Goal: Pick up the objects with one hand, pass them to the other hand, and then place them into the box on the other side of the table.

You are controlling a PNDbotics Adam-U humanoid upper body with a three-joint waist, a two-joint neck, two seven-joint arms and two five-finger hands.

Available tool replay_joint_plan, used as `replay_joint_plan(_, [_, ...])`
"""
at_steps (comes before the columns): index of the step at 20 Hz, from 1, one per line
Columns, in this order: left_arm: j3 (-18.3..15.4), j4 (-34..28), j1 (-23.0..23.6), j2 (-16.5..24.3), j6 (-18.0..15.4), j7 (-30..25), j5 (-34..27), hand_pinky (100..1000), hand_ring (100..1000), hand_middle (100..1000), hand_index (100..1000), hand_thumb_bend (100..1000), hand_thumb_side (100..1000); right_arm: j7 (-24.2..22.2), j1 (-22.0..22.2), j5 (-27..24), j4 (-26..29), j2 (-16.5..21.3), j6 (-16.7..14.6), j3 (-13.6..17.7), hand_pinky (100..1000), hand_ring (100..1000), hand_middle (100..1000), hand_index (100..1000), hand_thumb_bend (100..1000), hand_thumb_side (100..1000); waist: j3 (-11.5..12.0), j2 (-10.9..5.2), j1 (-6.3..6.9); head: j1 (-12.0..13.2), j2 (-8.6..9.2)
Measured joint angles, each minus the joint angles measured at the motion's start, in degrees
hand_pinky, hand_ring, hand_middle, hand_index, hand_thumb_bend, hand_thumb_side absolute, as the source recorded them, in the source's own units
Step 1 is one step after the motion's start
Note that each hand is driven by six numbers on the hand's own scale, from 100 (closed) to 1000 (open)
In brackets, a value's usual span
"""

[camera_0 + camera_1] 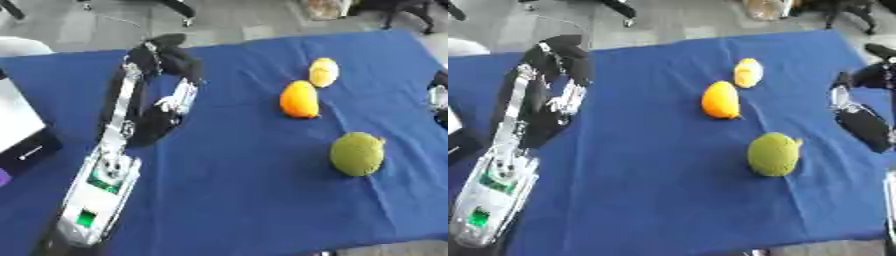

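Three fruit-like objects lie on the blue table's right half: a yellow one [324, 71] farthest back, an orange one [299, 99] just in front of it, and a round green one [357, 153] nearest me. My left hand [178, 75] hangs over the table's left part, well apart from them, its fingers [182, 98] drooping relaxed and holding nothing. At the right edge, beside the green object but not touching it, my right hand [857, 100] also holds nothing, its fingers loose. At the left edge, a white box [16, 117] with a dark rim is partly cut off.
The blue cloth [236, 190] covers the table; its front edge runs along the bottom right. A small purple thing [3, 177] shows at the left edge. Grey floor and chair legs [179, 10] lie beyond the far edge.
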State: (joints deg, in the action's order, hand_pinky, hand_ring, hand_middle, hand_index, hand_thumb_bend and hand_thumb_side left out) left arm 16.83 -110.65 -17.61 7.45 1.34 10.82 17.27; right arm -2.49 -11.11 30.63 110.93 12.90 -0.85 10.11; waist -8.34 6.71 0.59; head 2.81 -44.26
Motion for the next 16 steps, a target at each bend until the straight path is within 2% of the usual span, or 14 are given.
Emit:
replay_joint_plan(13, [0.00, 0.00, 0.00, 0.00, -0.02, -0.34, 0.10, 645, 562, 589, 788, 293, 588, -1.04, 0.05, 0.04, -0.03, 0.00, -0.06, -0.03, 717, 622, 548, 887, 100, 421, -0.10, 0.00, 0.00, -0.45, 0.00])
replay_joint_plan(16, [0.00, 0.00, 0.00, 0.00, -0.07, -0.41, 0.11, 646, 562, 589, 788, 292, 588, -1.47, 0.04, 0.12, -0.12, 0.21, -0.19, -0.34, 729, 649, 582, 901, 100, 435, 0.17, 0.00, 0.00, -0.46, 0.00])
